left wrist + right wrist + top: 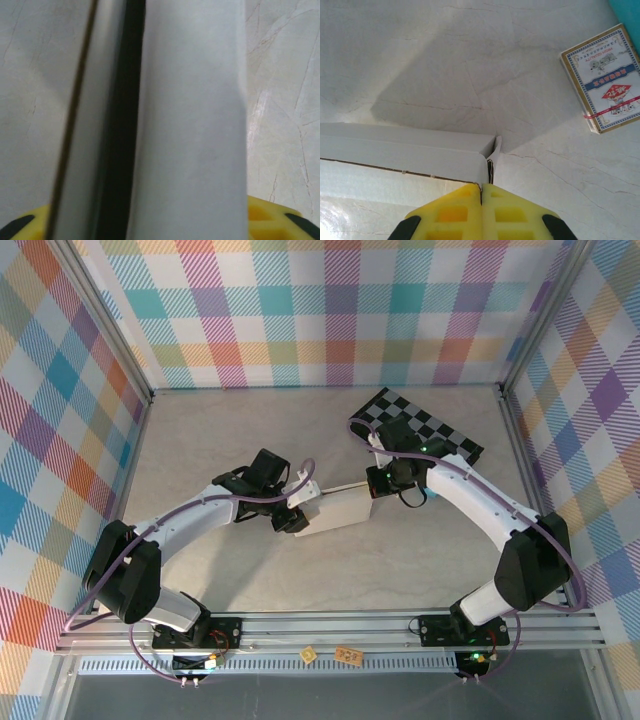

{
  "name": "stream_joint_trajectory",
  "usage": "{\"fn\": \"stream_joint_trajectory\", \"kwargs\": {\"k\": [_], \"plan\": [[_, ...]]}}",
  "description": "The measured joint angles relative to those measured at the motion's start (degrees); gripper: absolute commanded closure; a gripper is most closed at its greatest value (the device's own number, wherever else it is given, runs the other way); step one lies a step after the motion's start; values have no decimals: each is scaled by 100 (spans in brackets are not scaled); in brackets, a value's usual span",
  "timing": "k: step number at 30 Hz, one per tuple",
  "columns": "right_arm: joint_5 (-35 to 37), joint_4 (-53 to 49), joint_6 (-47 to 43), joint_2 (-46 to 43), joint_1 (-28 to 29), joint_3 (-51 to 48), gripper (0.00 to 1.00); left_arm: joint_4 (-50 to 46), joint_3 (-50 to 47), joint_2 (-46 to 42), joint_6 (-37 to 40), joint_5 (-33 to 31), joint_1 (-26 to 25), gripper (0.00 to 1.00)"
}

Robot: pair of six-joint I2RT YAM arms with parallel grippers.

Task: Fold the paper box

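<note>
1. Top view: bright, even light leaves only faint, soft shadows on the tabletop [400,570].
2. Left wrist: the paper box [192,125] is too near the lens and heavily blurred.
3. Right wrist: sharp focus, a soft grey shadow beside the box, and glare at lower left.

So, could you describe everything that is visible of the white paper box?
The paper box is plain white thin card, partly folded into a shallow rectangle with raised walls. It is between the arms. The right hand is shut at one corner wall, apparently pinching it; the left hand straddles the opposite end, grip unclear.
</note>
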Motion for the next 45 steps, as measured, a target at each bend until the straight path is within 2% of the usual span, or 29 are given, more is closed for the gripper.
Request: {"fn": "stream_joint_trajectory", "kwargs": {"k": [4, 20, 23, 30, 33, 37, 42, 45], "plan": [[70, 0, 11, 0, 0, 0, 100, 24, 0, -284, -256, -107, 0, 45], [474, 13, 450, 2, 291, 24, 100, 79, 0, -1226, -1705, -254, 2, 44], [549, -4, 542, 2, 358, 33, 100, -260, 190, -1342, -2144, -476, 11, 49], [645, -125, 695, 26, 442, 122, 100, -1443, 1665, -855, -2999, -658, 153, 60], [680, -160, 717, 26, 452, 127, 100, -1742, 1729, -824, -3180, -774, 153, 55], [693, -160, 734, 26, 463, 127, 100, -1991, 1821, -678, -3191, -1082, 155, 52], [695, -179, 734, 85, 463, 197, 100, -2079, 2389, 199, -3075, -1043, 310, 63], [704, -181, 745, 107, 463, 216, 100, -2122, 2542, 544, -3018, -835, 376, 64]]}}
